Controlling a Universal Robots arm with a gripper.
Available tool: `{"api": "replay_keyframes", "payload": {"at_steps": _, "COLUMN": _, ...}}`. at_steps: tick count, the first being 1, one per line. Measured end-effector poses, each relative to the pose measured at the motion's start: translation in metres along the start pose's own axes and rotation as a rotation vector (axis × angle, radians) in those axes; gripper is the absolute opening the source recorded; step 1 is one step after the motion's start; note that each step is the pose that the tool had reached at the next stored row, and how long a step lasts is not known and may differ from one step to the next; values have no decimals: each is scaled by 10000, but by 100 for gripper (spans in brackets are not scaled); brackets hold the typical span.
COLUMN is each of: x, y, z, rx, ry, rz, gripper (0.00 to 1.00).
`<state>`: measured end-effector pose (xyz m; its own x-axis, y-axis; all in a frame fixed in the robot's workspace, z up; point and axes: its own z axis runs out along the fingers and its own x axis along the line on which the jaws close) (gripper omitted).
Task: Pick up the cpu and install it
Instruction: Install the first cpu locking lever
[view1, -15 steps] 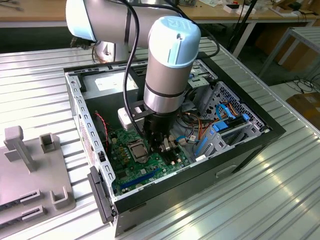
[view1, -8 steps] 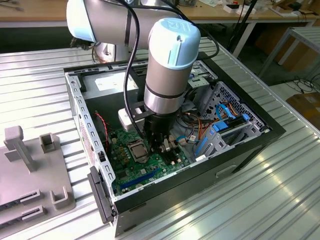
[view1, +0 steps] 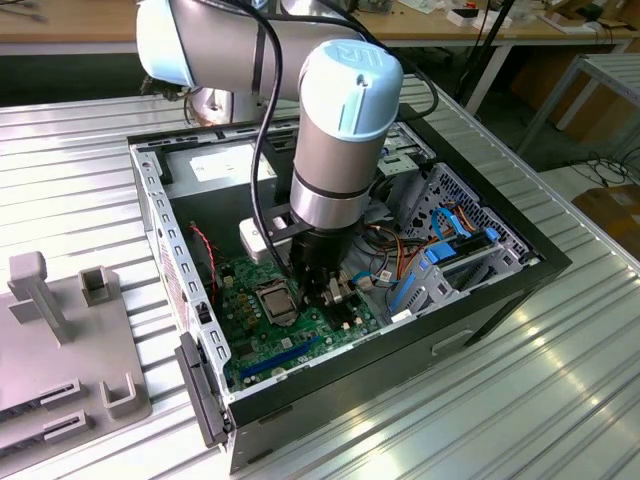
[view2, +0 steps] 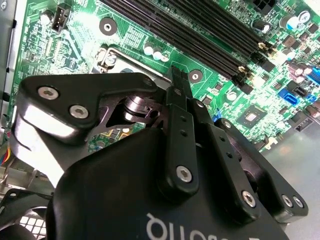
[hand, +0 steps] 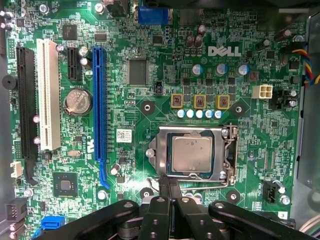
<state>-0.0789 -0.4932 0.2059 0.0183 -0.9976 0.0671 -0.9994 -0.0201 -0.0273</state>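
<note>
The cpu (hand: 191, 154), a flat grey square chip, lies inside the silver-framed socket (hand: 228, 150) on the green motherboard. In the exterior view the cpu (view1: 277, 301) shows as a grey square just to the left of the arm's tool. My gripper (hand: 169, 186) hangs over the socket's edge with its two black fingers pressed together, shut with nothing between them. The second wrist view looks along the back of the gripper (view2: 179, 80), whose narrow closed tip points at the board beside the socket corner. Whether the tip touches the socket or hovers above it cannot be told.
Long black memory slots (view2: 200, 30) run beside the socket. A blue slot (hand: 98, 100), a white slot (hand: 48, 95) and a coin battery (hand: 78, 102) lie across the board. The case walls (view1: 160, 230) and blue cables (view1: 440, 250) hem in the arm. A grey fixture (view1: 60, 340) stands outside the case.
</note>
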Motion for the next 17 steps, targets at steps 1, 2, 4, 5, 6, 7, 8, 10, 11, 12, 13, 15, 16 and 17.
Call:
{"api": "replay_keyframes", "payload": {"at_steps": 1, "x": 0, "y": -5, "z": 3, "rx": 0, "ry": 1, "rz": 0, "gripper": 11}}
{"api": "replay_keyframes", "payload": {"at_steps": 2, "x": 0, "y": -9, "z": 6, "rx": 0, "ry": 1, "rz": 1, "gripper": 11}}
{"api": "replay_keyframes", "payload": {"at_steps": 4, "x": 0, "y": -33, "z": 21, "rx": 0, "ry": 3, "rz": 0, "gripper": 11}}
{"api": "replay_keyframes", "payload": {"at_steps": 5, "x": -1, "y": -37, "z": 25, "rx": 0, "ry": 3, "rz": 0, "gripper": 11}}
{"api": "replay_keyframes", "payload": {"at_steps": 6, "x": -1, "y": -39, "z": 29, "rx": 0, "ry": 2, "rz": 0, "gripper": 11}}
{"api": "replay_keyframes", "payload": {"at_steps": 7, "x": -1, "y": -41, "z": 34, "rx": 0, "ry": 3, "rz": 1, "gripper": 11}}
{"api": "replay_keyframes", "payload": {"at_steps": 8, "x": -1, "y": -43, "z": 38, "rx": 0, "ry": 3, "rz": 0, "gripper": 11}}
{"api": "replay_keyframes", "payload": {"at_steps": 10, "x": -2, "y": -46, "z": 44, "rx": 0, "ry": 4, "rz": 0, "gripper": 11}}
{"api": "replay_keyframes", "payload": {"at_steps": 11, "x": -2, "y": -46, "z": 46, "rx": 0, "ry": 5, "rz": 1, "gripper": 11}}
{"api": "replay_keyframes", "payload": {"at_steps": 12, "x": -2, "y": -48, "z": 48, "rx": -1, "ry": 5, "rz": 0, "gripper": 11}}
{"api": "replay_keyframes", "payload": {"at_steps": 13, "x": -2, "y": -50, "z": 49, "rx": -1, "ry": 4, "rz": 0, "gripper": 11}}
{"api": "replay_keyframes", "payload": {"at_steps": 15, "x": -2, "y": -60, "z": 52, "rx": -1, "ry": 5, "rz": 0, "gripper": 11}}
{"api": "replay_keyframes", "payload": {"at_steps": 16, "x": -2, "y": -63, "z": 57, "rx": 1, "ry": 6, "rz": 2, "gripper": 11}}
{"api": "replay_keyframes", "payload": {"at_steps": 17, "x": -3, "y": -64, "z": 65, "rx": 1, "ry": 6, "rz": 1, "gripper": 11}}
